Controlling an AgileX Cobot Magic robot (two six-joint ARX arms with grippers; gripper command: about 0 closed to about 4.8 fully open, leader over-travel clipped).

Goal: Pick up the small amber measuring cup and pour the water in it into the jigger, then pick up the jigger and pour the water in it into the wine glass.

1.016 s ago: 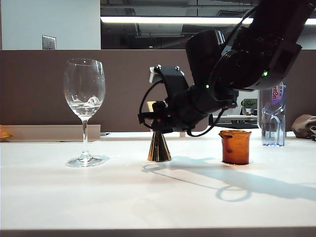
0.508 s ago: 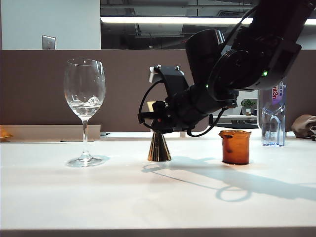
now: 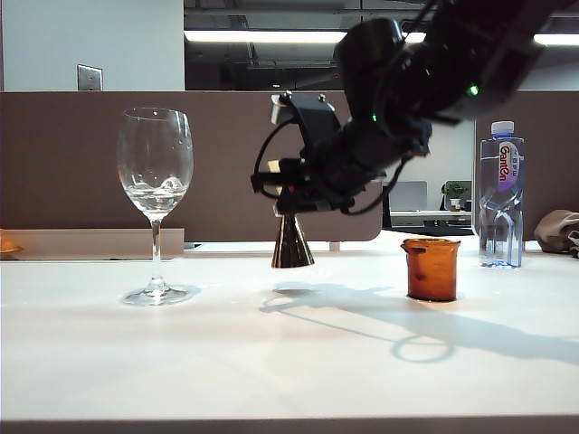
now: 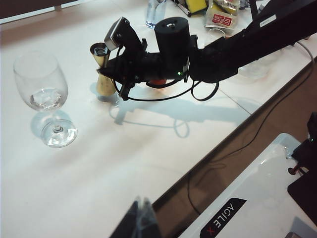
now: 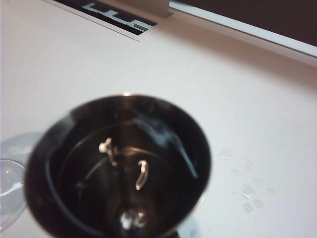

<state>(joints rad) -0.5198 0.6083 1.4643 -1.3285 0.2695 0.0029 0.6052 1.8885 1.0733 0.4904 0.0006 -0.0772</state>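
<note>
Jigger: Now the jigger (image 3: 291, 242) is gripped at its waist between the right fingers (image 3: 282, 188), lifted clear of the bench (image 3: 271, 362), kept upright so water is presumably not spilled.
Right fingers: closed on the jigger.
Wine glass (image 3: 155, 203): well apart beyond the fingers, open bench between.
Amber measuring cup (image 3: 431, 268): behind the fingers, standing.
Left fingers: shut and empty.
</note>
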